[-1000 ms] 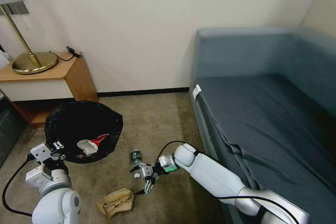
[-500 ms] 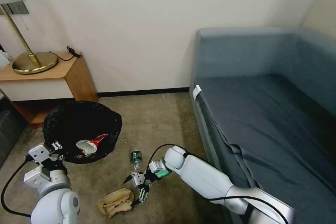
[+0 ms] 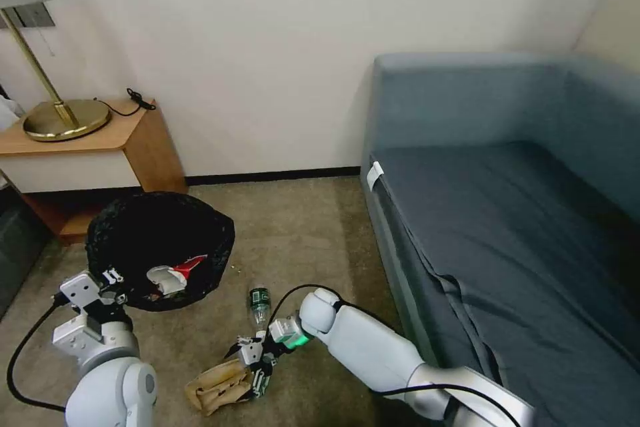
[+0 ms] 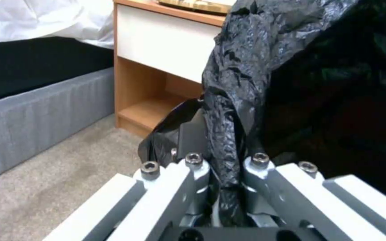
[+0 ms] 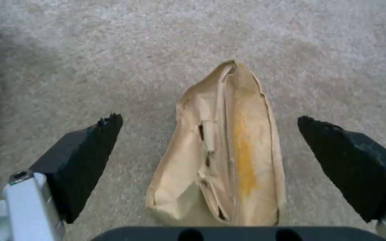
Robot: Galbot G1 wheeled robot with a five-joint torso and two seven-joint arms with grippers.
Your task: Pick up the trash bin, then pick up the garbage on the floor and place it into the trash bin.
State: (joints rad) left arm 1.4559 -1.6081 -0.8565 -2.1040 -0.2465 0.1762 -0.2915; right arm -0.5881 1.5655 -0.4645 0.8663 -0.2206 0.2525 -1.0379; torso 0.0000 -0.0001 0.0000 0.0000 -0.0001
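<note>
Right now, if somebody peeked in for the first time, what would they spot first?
Probably the right gripper, open just above the crumpled tan paper bag on the carpet. Next, the trash bin with its black liner, held up by the left gripper pinching its rim, near the wooden nightstand.

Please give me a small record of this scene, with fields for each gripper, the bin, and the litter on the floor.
left gripper: shut on the black-lined round trash bin rim
right gripper: open, straddling the crumpled tan paper bag
bin contents: red-and-white packet
on beige carpet: tan bag; small clear bottle with dark green label, lying apart from the bag
</note>
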